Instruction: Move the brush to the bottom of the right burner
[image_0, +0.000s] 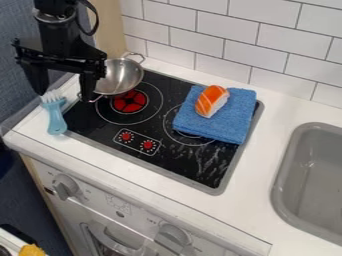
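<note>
1 black 2-finger gripper (65, 97), open, fingers wide apart, above light-blue plastic brush with white bristles (55, 116) on white counter (275, 115), left of black cooktop (175, 159). Round silver metal pan (123, 75), 2 handles, at cooktop's back left. Folded blue towel (234, 122) holds orange-and-white toy sushi (212, 101). Grey sink (288, 150) at right.

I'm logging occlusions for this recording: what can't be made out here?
Camera view:
- Right burner: partly hidden under the blue cloth.
- Arm: cut off by the top edge.
- Sink: cut off by the right edge.
- Contact between gripper and brush: a finger overlaps the bristles from this angle.
</note>
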